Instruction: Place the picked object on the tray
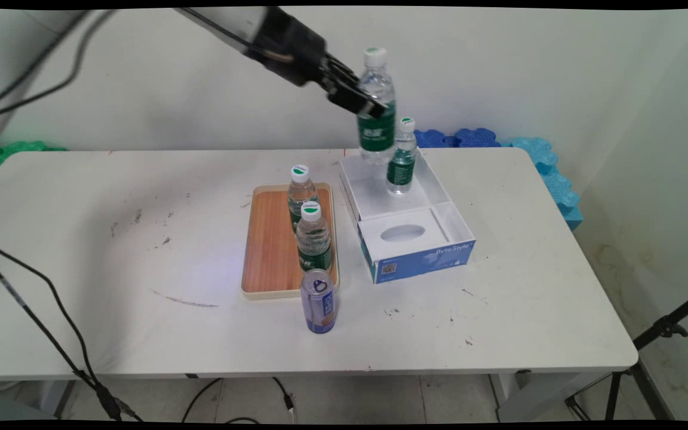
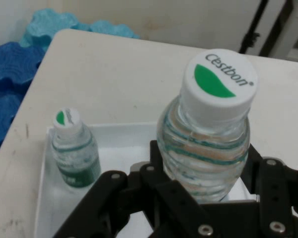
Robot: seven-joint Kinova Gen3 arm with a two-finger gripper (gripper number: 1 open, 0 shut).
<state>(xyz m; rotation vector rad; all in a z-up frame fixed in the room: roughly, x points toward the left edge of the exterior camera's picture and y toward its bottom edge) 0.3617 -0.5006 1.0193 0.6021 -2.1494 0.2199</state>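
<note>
**Li:** Nearest to the camera stands the purple can (image 1: pixel 319 309), far below the gripper (image 1: pixel 366 103) and toward the near edge of the table (image 1: pixel 81 298). What does the gripper hold?

**Ana:** It pinches a water bottle (image 1: pixel 375 107) with a green label. The fingers (image 1: pixel 350 92) press on its upper body under the white cap, and the bottle hangs upright in the air, touching nothing else.

**Li:** And what is under it?

**Ana:** Directly below is the open white box (image 1: pixel 407 224). A second bottle (image 1: pixel 402 156) already stands in its far compartment, just beside the place under the held one.

**Li:** The other bottles?

**Ana:** Two bottles (image 1: pixel 308 224) stand on the wooden tray (image 1: pixel 266 239), below the gripper and to the arm's side of the box.

**Li:** How to handle the held bottle well?

**Ana:** I think the grip is high, so the bottle may swing. Better to keep it vertical, move slowly, and leave a gap from the standing bottle and the box wall.
</note>
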